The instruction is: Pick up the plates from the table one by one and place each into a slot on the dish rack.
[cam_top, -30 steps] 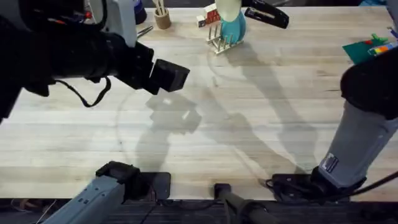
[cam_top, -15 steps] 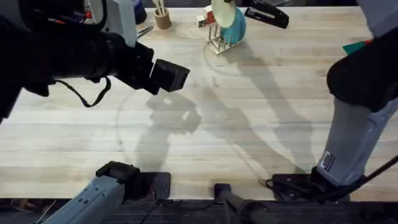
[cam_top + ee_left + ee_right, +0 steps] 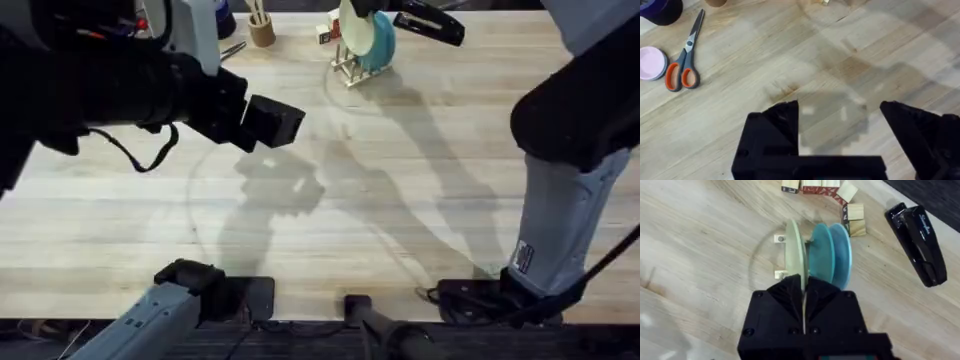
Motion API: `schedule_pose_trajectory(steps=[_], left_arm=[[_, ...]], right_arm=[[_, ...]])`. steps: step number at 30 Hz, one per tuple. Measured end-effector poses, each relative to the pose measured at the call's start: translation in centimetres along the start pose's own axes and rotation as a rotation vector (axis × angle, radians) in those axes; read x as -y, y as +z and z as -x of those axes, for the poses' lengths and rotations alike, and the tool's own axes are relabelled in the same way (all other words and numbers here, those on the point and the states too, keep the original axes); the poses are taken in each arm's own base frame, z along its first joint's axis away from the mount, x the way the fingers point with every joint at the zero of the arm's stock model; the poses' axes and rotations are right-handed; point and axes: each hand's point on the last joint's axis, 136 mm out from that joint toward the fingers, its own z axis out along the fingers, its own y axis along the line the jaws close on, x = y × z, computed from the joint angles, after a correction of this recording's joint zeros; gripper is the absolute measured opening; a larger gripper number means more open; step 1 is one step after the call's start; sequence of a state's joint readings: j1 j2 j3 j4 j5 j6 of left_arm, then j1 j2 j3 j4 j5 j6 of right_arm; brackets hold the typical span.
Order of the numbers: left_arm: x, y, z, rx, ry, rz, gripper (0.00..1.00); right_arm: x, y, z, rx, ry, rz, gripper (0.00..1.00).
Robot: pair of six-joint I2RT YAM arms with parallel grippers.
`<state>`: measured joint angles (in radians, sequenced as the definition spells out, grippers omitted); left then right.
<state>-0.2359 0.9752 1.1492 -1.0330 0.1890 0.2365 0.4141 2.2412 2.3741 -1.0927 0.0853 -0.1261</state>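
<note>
- Dish rack (image 3: pixel 781 255): stands on the table (image 3: pixel 420 190); serves as the landmark.
- Cream-yellow plate (image 3: pixel 796 255): upright on edge in the rack, pinched at its rim by the right gripper (image 3: pixel 804 287), whose fingers are closed on it.
- Turquoise plate (image 3: pixel 821 255): upright in the rack just beside the cream-yellow plate, with a paler blue plate (image 3: pixel 842 255) behind it.
- Left gripper (image 3: pixel 840 117): fingers spread apart, holding nothing, well apart from the rack over bare table.
- Black stapler (image 3: pixel 918 242): lies near the rack.

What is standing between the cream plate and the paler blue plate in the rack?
The turquoise plate stands between the cream plate and the paler blue plate, seen in the right wrist view.
</note>
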Motion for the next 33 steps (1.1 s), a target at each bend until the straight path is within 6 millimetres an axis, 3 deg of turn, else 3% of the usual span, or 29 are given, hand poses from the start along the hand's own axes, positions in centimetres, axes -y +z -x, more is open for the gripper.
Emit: schedule_pose_trajectory(steps=[19, 29, 33], left_arm=[[0.0, 0.0, -0.1, -0.003, -0.001, -0.001, 0.995], [0.1, 0.0, -0.5, -0.018, -0.004, -0.004, 0.995], [0.1, 0.0, -0.5, -0.02, -0.004, -0.003, 0.995]], right_arm=[[0.0, 0.4, 0.2, 0.006, 0.0, -0.001, 0.029], [-0.4, 3.7, -1.0, -0.053, -0.003, 0.011, 0.029], [-0.4, 4.0, -1.1, -0.058, -0.003, 0.011, 0.029]])
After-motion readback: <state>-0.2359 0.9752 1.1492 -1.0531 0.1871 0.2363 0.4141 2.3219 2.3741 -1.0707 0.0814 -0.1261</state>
